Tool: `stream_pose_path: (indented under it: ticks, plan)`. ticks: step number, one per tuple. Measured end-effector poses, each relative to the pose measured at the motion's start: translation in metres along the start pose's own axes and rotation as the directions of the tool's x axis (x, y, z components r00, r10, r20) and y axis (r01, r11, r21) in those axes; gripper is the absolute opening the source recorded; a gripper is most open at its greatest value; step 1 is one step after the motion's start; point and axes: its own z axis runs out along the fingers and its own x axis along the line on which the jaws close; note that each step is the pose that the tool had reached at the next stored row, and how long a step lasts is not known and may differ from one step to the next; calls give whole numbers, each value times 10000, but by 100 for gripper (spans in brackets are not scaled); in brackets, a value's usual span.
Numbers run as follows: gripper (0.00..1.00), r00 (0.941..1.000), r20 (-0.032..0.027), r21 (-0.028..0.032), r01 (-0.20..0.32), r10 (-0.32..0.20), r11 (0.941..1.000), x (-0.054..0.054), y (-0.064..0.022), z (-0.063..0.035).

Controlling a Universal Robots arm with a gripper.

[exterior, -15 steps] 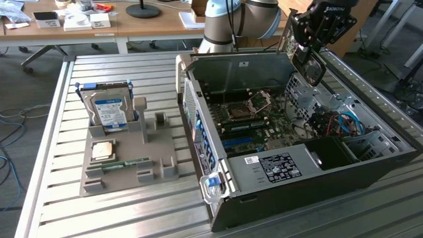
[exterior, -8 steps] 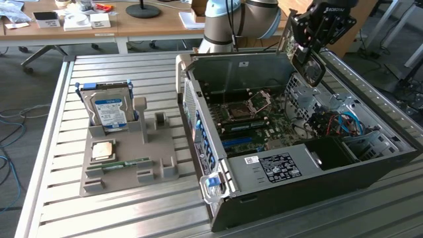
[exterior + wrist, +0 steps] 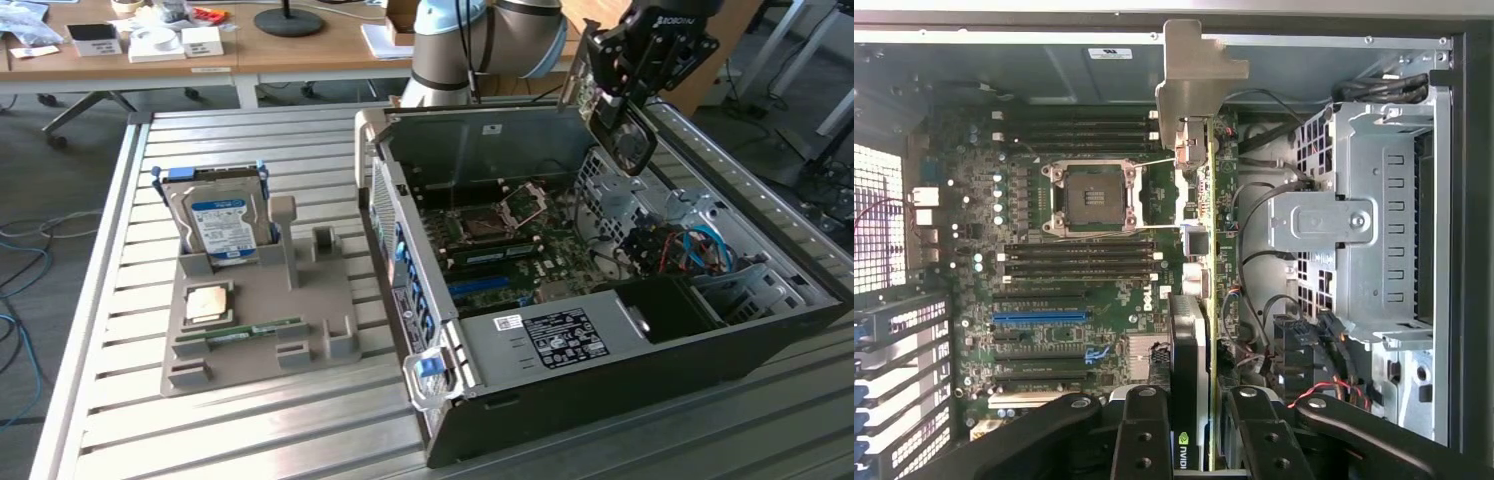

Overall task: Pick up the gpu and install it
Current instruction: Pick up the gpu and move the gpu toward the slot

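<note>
"Nearest the wrist camera, what is the hand (image 3: 1199,420) doing?"

"It is closed down narrow on the gpu (image 3: 1199,260), with its fingers (image 3: 1144,435) on either face of the card, which stands on edge between them. The silvery bracket (image 3: 1189,80) is at the end away from the grip."

"And beyond the card?"

"The motherboard (image 3: 1054,270) lies well below it, inside the open computer case (image 3: 601,400). I can see the bare processor socket (image 3: 1094,195) and a blue expansion slot (image 3: 1039,317) among darker ones. The card touches none of that; in the exterior view it hangs above the case's far end."

"So how far along are we?"

"Picking up looks done — the gpu is off the desk (image 3: 267,430) and in the grip. Installing is not: the card sits in no slot, and its length seems to run across the slots rather than along them."

"Anything further off?"

"On the desk, towards the exterior view's left, a grey holder (image 3: 254,330) carries a hard drive (image 3: 220,225) standing upright and a green memory stick (image 3: 240,333) lying flat — both well apart from the hand."
</note>
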Motion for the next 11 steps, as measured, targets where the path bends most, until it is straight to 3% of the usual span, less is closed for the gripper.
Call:
stream_pose_path:
  ticks: [11]
  plan:
    - [27, 10000, 0, 0, 0, 0, 10000, -41, 2, 2]
